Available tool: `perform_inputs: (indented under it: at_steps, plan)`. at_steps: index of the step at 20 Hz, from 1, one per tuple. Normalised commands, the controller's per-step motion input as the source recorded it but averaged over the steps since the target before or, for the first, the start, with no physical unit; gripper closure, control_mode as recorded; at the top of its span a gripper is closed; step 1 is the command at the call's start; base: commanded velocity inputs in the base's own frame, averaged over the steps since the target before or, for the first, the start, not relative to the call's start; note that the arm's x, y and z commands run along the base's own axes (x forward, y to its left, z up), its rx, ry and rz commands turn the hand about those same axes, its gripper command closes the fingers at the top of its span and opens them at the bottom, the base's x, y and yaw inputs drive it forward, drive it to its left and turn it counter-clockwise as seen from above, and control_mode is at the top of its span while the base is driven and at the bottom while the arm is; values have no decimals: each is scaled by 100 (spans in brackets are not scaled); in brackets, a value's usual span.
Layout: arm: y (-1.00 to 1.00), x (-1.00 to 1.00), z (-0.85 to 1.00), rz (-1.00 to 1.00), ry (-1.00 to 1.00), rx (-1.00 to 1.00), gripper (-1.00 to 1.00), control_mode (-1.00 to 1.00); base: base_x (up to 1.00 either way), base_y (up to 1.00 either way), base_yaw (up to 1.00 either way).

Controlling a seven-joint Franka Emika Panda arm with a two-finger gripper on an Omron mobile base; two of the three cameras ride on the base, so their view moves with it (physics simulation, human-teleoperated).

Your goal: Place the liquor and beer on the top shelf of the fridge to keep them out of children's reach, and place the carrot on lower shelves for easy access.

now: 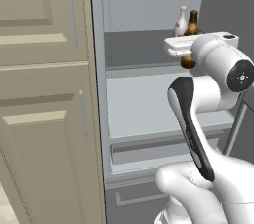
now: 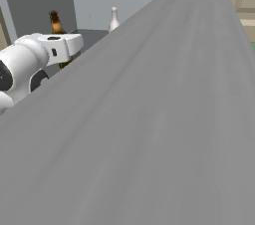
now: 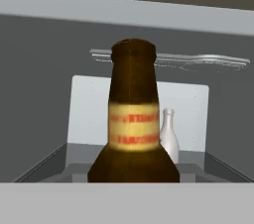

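Observation:
The beer [image 1: 192, 22] stands upright over the front of the dark top shelf [image 1: 139, 49] inside the open fridge [image 1: 98, 74]. My gripper [image 1: 188, 50] is shut around the beer's body, its neck rising above the hand. In the hand view the beer [image 3: 133, 129] is close and centred, and my fingertips are hidden. The pale liquor [image 1: 181, 22] stands just behind it on the same shelf, a little to the left. From the right, the beer [image 2: 55, 22] and the liquor [image 2: 114, 19] stand apart. The carrot is out of view.
A pale lower shelf [image 1: 144, 104] lies bare under the top one, with a drawer front [image 1: 149, 143] below it. Beige panelled cabinets [image 1: 44, 94] stand left of the fridge. The open fridge door [image 2: 159, 119] spreads wide across the right base view, close to the arm.

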Motion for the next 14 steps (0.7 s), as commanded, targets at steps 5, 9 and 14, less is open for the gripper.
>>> perform_inputs:
  at_steps: [5,9,14]
  plan:
    - [0,48,0,0,0,0,100,-100,0,0,0]
    - [0,48,0,0,0,2,100,-100,0,0,0]
    - [0,44,0,0,0,3,100,-100,0,0,0]
